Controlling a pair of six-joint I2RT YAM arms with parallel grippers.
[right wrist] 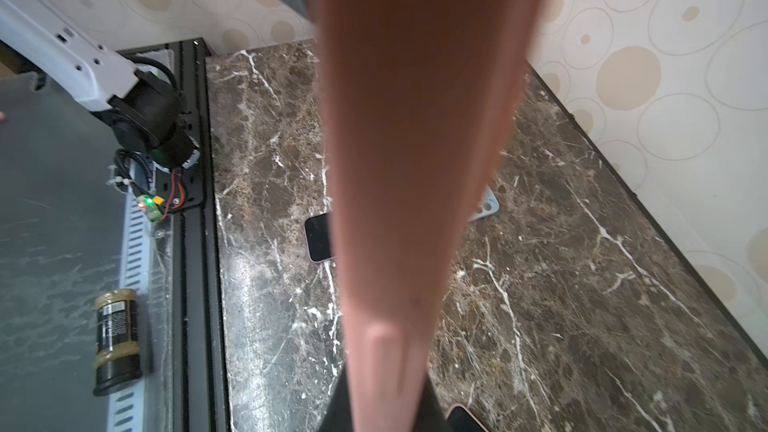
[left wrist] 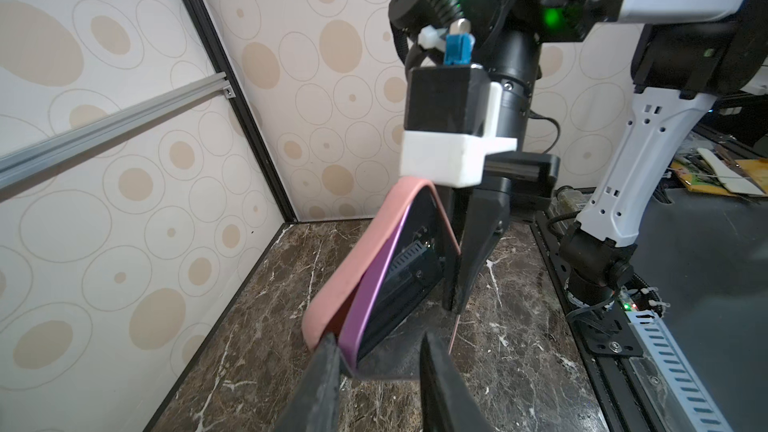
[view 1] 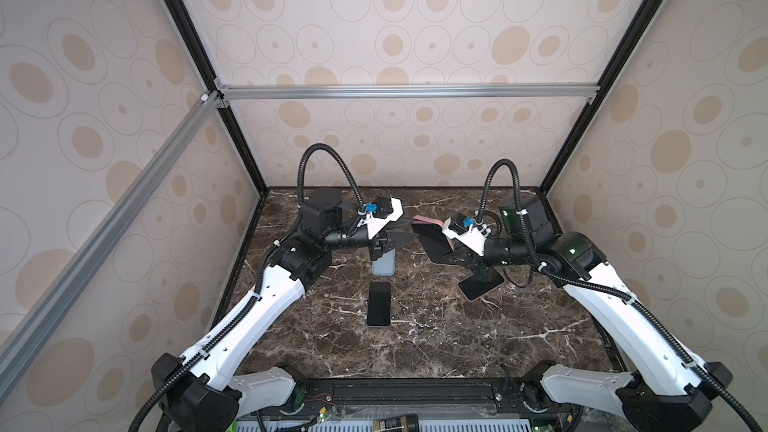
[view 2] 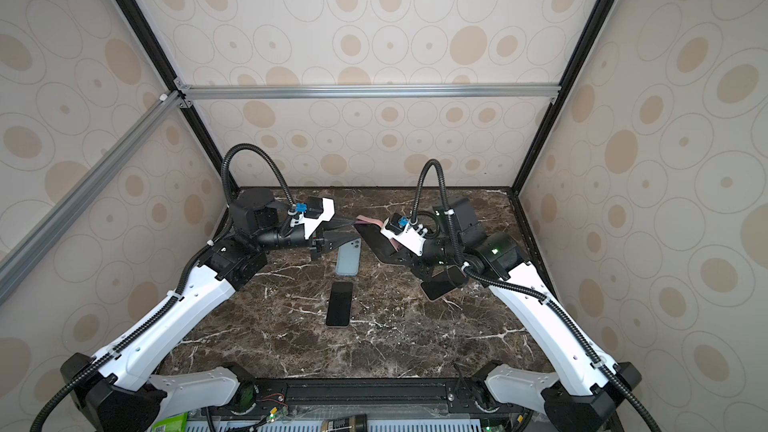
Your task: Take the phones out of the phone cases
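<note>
Dark marble desk (view 1: 415, 347), white-veined and glossy, boxed by cream oval-print walls (view 1: 415, 27). Right tool (left wrist: 455, 305) clamped on thin rim of phone case (left wrist: 353, 268): matte pink, round-cornered, held tilted clear of desk. Phone (left wrist: 376, 284), glossy purple edge and dark screen, partly seated in case, near corner standing out of it. Left tool (left wrist: 379, 342) with jaws apart around that corner, one finger (left wrist: 328, 367) against purple edge; whether pinching, not determinable. Flat on desk, three more: black-screened slab (view 1: 379, 304) and pale blue slab (view 2: 347, 259) end to end at centre, pink-rimmed dark slab (view 1: 481, 284) beneath right arm. Broad bare marble toward front edge; back wall close behind both tools.
</note>
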